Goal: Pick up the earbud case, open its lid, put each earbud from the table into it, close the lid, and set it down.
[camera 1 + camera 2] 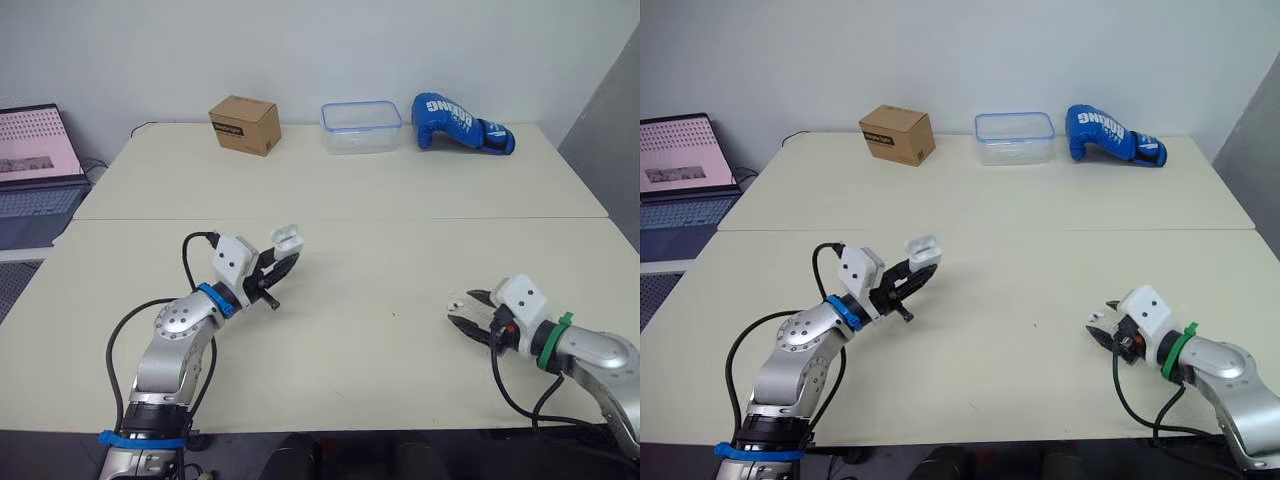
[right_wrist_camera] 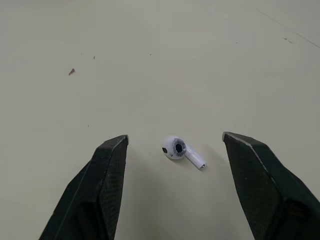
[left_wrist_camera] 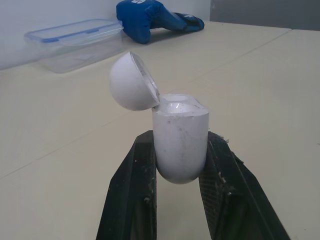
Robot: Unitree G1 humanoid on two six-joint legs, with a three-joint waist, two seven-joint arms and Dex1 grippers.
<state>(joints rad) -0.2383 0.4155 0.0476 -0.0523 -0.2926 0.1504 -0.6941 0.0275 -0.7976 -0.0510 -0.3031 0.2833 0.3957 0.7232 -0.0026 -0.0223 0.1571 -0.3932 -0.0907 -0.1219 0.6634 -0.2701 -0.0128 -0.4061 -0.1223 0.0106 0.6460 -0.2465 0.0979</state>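
Observation:
My left gripper [image 1: 284,262] is shut on the white earbud case [image 1: 287,237], held up above the table on the left. In the left wrist view the case body [image 3: 180,145] sits upright between the two black fingers, with its rounded lid [image 3: 132,82] hinged open to one side. Low over the table [image 1: 380,270] at the right, my right gripper [image 1: 466,312] stands open. In the right wrist view a single white earbud [image 2: 177,149] lies on the tabletop between its spread fingers [image 2: 107,170], touching neither.
Along the far edge stand a cardboard box [image 1: 244,124], a clear plastic container with a blue-rimmed lid [image 1: 361,126] and a blue boxing glove [image 1: 460,122]. A laptop [image 1: 35,160] sits on a side surface at the far left.

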